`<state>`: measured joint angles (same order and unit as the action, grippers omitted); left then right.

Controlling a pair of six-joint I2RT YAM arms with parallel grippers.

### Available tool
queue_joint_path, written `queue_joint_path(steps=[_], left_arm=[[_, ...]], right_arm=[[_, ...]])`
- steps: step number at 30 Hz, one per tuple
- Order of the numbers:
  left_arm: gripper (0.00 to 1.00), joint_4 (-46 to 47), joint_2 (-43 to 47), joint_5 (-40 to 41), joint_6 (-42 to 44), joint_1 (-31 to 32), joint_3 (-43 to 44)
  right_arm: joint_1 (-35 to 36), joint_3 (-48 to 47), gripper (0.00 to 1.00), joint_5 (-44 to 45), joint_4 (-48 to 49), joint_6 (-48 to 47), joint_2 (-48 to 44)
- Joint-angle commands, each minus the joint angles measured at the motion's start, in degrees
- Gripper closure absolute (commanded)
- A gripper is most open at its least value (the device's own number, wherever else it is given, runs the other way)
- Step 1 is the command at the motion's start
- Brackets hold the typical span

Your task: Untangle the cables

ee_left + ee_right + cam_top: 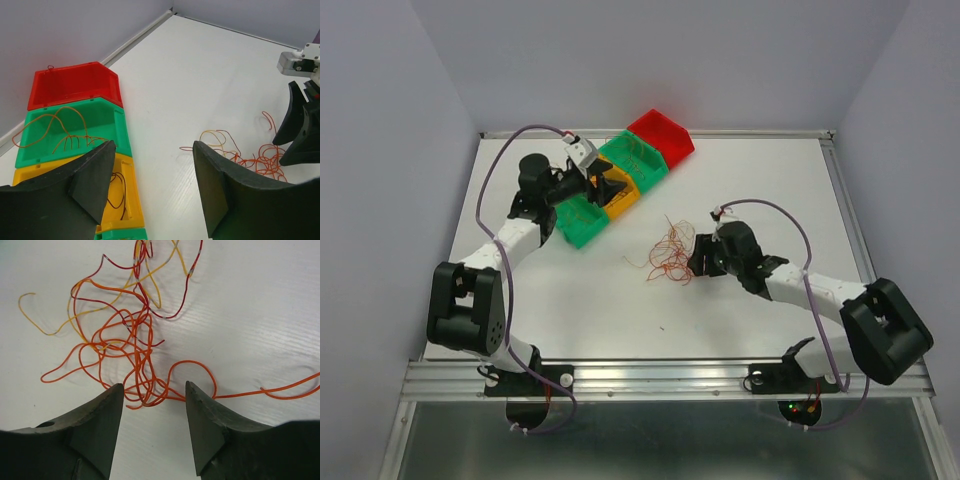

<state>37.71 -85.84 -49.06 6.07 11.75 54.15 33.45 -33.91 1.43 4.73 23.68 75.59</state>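
The cables point(668, 256) lie as a loose tangle of thin orange, red and yellow wires on the white table, mid-right. In the right wrist view the cable tangle point(141, 352) spreads just ahead of my right gripper point(154, 386). That gripper is open and low over the table, and the lowest orange loops lie at its fingertips. My left gripper point(605, 185) is open and hovers over the row of bins with nothing between its fingers point(90, 170). A single orange wire point(60, 125) lies in a green bin and a dark wire point(119, 192) in the yellow bin.
Four bins stand in a diagonal row at the back left: red bin point(660, 135), green bin point(635, 155), yellow bin point(623, 200) and a second green bin point(580, 225). Grey walls enclose the table on three sides. A metal rail point(660, 375) runs along the near edge.
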Motion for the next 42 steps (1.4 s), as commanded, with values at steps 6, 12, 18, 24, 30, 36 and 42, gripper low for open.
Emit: queue_joint_path(steps=[6, 12, 18, 24, 30, 36, 42], left_arm=[[0.25, -5.01, -1.69, -1.74, 5.97, 2.31, 5.61], [0.23, -22.28, -6.08, -5.62, 21.51, 8.18, 11.84], [0.22, -24.96, -12.94, -0.26, 27.24, 16.45, 13.69], [0.22, -27.96, -19.62, 0.19, 29.70, 20.15, 16.86], [0.22, -29.54, -21.91, -2.18, 29.88, 20.95, 17.92], [0.36, -35.05, -24.98, -4.81, 33.03, 22.97, 20.72], [1.00, -40.80, -26.92, -5.00, 35.25, 22.97, 24.16]], right_arm=[[0.47, -2.30, 0.83, -1.08, 4.58, -2.06, 4.04], [0.47, 4.02, 0.99, -1.08, 5.56, 0.04, -13.69], [0.56, 4.73, 0.99, -1.08, -0.60, 1.89, -24.00], [0.56, 4.29, 1.00, -0.91, -0.86, 1.72, -21.81], [0.56, 4.64, 1.00, -0.64, -0.78, 1.54, -22.94], [0.56, 5.26, 0.99, 0.49, -0.78, 1.63, -25.23], [0.56, 5.70, 1.00, 4.19, -0.86, 2.24, -29.00]])
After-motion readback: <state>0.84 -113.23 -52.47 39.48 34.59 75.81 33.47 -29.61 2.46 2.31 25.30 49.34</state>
